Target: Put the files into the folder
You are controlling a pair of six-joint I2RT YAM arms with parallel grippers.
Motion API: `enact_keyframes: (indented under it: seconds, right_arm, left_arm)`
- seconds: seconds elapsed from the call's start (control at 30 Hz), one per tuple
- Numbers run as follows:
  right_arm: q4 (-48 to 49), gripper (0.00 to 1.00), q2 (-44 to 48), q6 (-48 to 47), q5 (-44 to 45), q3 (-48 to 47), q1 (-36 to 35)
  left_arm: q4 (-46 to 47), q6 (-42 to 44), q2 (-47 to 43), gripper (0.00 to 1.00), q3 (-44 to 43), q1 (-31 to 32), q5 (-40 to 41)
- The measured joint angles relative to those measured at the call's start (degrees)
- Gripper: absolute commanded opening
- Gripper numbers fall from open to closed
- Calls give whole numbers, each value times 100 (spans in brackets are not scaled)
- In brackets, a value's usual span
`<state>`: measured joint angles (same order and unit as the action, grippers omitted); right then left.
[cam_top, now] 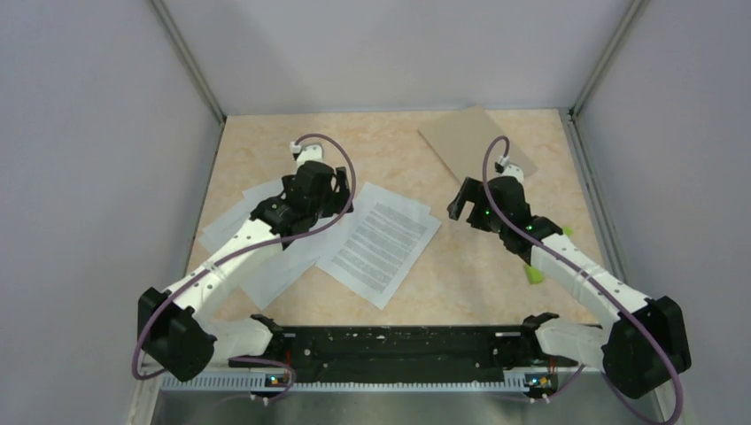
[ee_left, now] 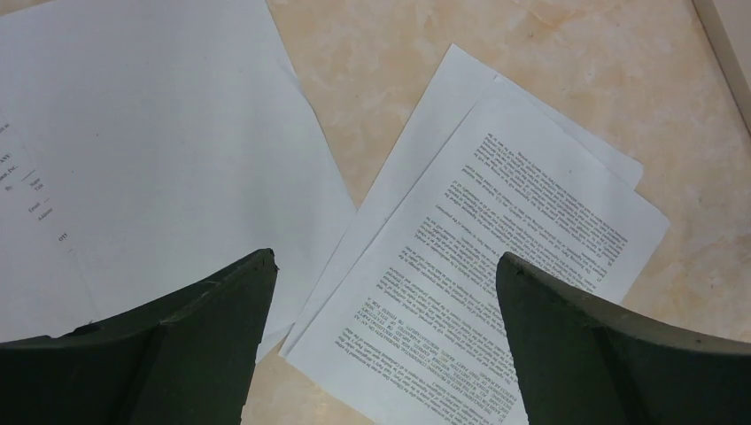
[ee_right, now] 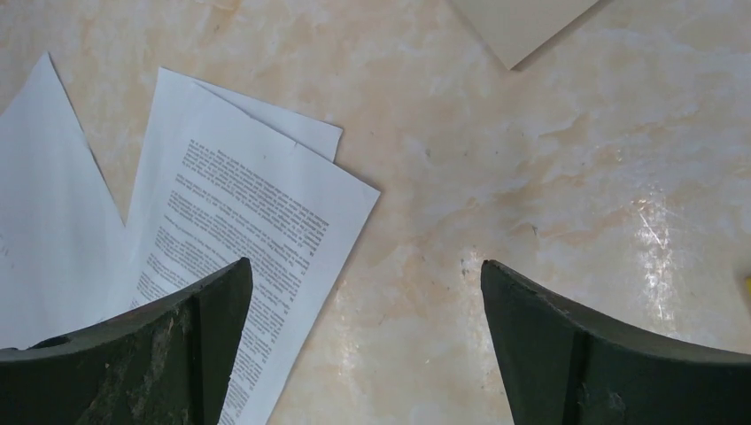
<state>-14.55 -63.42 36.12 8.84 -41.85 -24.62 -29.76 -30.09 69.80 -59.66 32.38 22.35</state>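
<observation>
Several white paper files lie on the tabletop. A printed sheet [cam_top: 381,241] lies mid-table on top of a blank one; it also shows in the left wrist view [ee_left: 496,257] and the right wrist view [ee_right: 239,221]. More sheets [cam_top: 257,257] lie under the left arm. The brown folder [cam_top: 469,142] lies flat at the far right; its corner shows in the right wrist view [ee_right: 522,27]. My left gripper [cam_top: 341,190] is open and empty above the sheets [ee_left: 385,266]. My right gripper [cam_top: 459,205] is open and empty over bare table, between printed sheet and folder [ee_right: 367,270].
A small green block [cam_top: 534,274] lies beside the right forearm and another green bit [cam_top: 567,231] shows behind it. Grey walls enclose the table on the left, back and right. The arms' black base rail [cam_top: 390,352] runs along the near edge.
</observation>
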Motion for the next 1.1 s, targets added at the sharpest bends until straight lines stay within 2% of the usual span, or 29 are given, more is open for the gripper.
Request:
enact_keyframes:
  seconds: [0.3, 0.5, 0.67, 0.83, 1.1]
  right_arm:
    - [-94, 99, -127, 55, -299, -28, 0]
    - [-129, 99, -157, 212, -498, -20, -105]
    - [153, 99, -376, 463, -549, 83, -645]
    - [553, 99, -1045, 841, -546, 286, -1200]
    - [1246, 99, -1510, 1593, -476, 603, -1517]
  left_arm:
    - [33, -31, 26, 99, 63, -55, -232]
    - [35, -31, 26, 99, 85, -203, -662]
    - [-7, -37, 83, 99, 85, -229, -979]
    - [-13, -251, 109, 99, 199, -271, -1167]
    - [17, -686, 101, 99, 627, -457, -1250]
